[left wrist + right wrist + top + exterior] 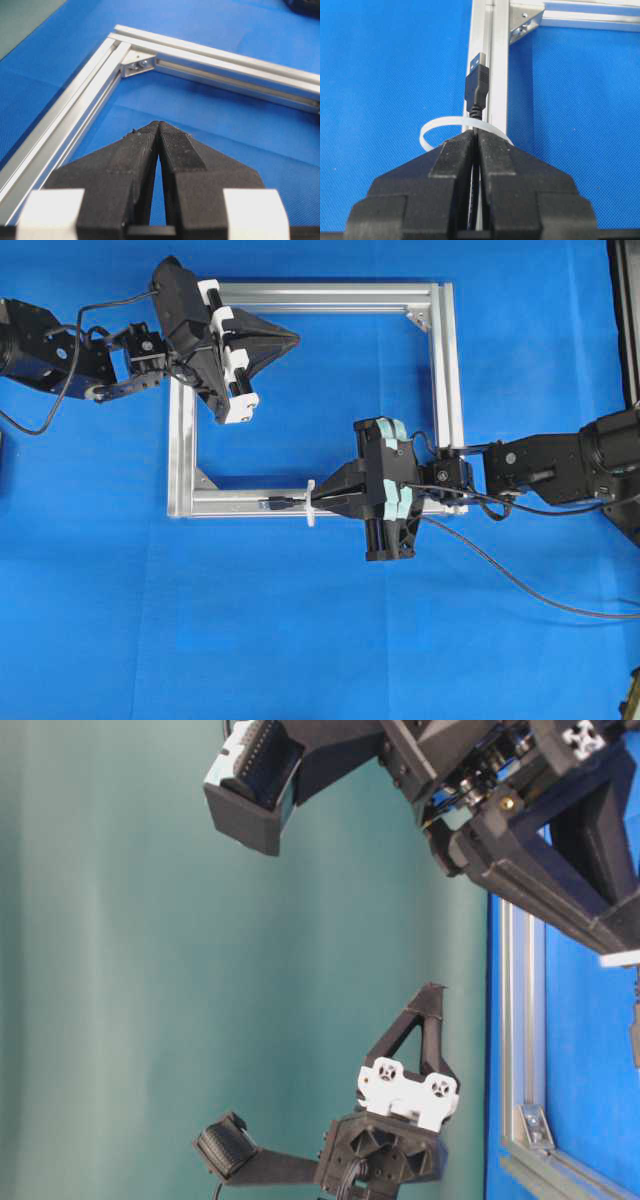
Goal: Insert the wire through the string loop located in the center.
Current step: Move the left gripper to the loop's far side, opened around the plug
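My right gripper [476, 134] is shut on the wire [476, 90], a thin black cable ending in a USB-style plug. The plug reaches forward past the white string loop [431, 128], which stands on the near bar of the silver frame [497, 70]. In the overhead view the plug [278, 503] lies left of the string loop [310, 504], and the right gripper [322, 502] sits just right of it. The cable [520, 580] trails off to the right. My left gripper [159, 125] is shut on nothing, hovering inside the frame near its far left corner [292, 338].
The square aluminium frame [446, 370] lies on a blue cloth, with corner brackets [140, 64] inside its corners. The right arm [560, 465] stretches over the frame's right bar. A dark object [628, 320] stands at the right edge.
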Robot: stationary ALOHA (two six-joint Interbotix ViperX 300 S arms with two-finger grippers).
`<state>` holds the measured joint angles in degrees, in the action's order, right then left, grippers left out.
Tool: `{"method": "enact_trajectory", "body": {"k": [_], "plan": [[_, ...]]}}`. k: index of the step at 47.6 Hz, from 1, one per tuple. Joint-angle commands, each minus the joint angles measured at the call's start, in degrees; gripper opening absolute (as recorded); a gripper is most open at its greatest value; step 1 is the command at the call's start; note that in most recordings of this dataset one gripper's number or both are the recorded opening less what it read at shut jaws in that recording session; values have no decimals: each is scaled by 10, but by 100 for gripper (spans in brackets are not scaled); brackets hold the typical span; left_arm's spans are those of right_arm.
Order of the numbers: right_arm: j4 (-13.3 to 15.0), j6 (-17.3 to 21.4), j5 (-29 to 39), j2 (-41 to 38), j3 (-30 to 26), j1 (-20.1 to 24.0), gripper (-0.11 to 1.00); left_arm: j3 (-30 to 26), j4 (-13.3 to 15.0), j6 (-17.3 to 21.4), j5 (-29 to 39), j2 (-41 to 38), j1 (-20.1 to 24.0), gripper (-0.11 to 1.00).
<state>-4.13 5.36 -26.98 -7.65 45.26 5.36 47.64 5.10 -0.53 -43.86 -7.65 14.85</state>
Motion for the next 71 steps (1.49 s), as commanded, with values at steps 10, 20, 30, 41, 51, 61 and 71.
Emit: {"method": "enact_trajectory", "body": {"k": [10, 20, 30, 41, 51, 61, 71], "plan": [[-1, 0, -4, 8, -7, -3, -2, 9, -2, 0, -3, 21, -19, 0], [0, -1, -5, 8, -7, -4, -2, 30, -2, -4, -3, 28, -75, 0], [-1, -1, -4, 8, -7, -3, -2, 45, -2, -25, -3, 38, -140, 0], [-1, 0, -3, 8, -7, -3, -2, 69, -2, -48, -3, 47, -186, 0], [-1, -1, -4, 8, -7, -3, -2, 73, -2, -48, 5, 49, -200, 0], [-1, -1, -4, 8, -7, -3, -2, 63, -4, -36, 26, 45, -199, 0], [0, -1, -4, 8, -6, -4, -2, 60, -4, -29, 40, 44, -199, 7]]}}
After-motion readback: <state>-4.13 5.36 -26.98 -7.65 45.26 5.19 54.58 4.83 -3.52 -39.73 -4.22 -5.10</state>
